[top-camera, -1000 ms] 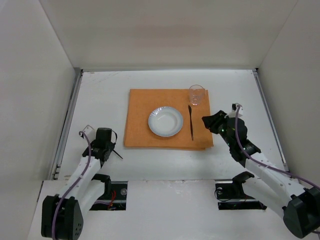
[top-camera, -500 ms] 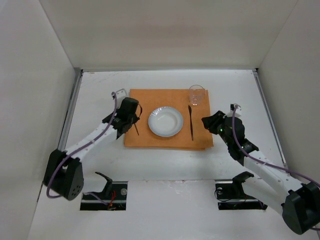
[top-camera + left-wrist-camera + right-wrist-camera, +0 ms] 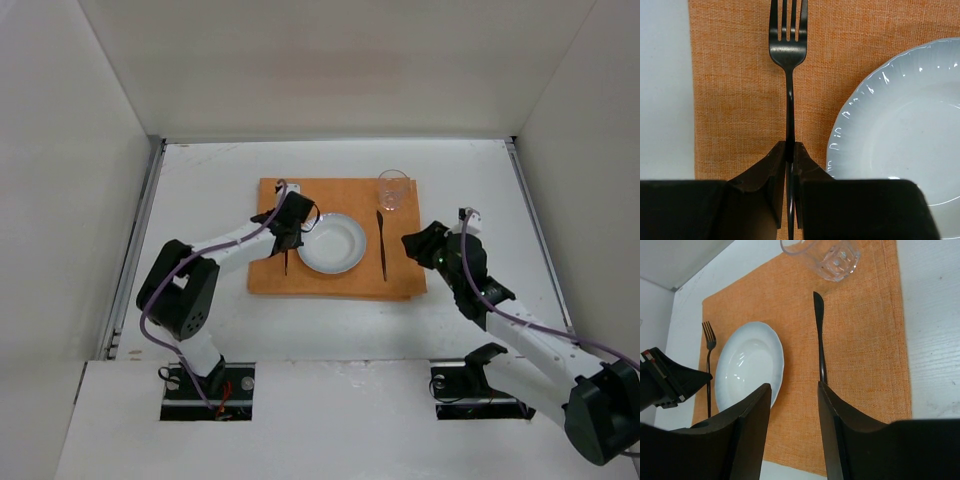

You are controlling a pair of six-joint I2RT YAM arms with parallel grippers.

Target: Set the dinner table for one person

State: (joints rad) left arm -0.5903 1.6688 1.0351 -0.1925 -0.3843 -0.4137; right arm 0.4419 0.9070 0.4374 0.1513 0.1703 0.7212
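From above, the dinner table [image 3: 200, 170] carries an orange placemat [image 3: 335, 195], and a white plate [image 3: 331, 243] sits in the middle of the mat. The left gripper [image 3: 290, 228] reaches in at the plate's left with a dark fork [image 3: 286, 262] running alongside the plate, the usual side for a fork. Right of the plate lies a knife [image 3: 382, 245], and a glass [image 3: 393, 189] stands beyond the knife's tip. The right gripper [image 3: 420, 245] hovers further right of the plate, at the mat's edge.

The left wrist camera shows the fingers [image 3: 775, 165] pinched tight on the fork's thin handle. The tines point away and the fork sits just beside the plate's rim, apart from it. A grip near the middle of the handle likely keeps the fork square to the mat. Whether it already rests on the cloth I cannot tell.

In the right wrist camera that gripper's jaws are spread and hold nothing. It looks parked clear of the knife and glass. Probably only the fork's release is left.
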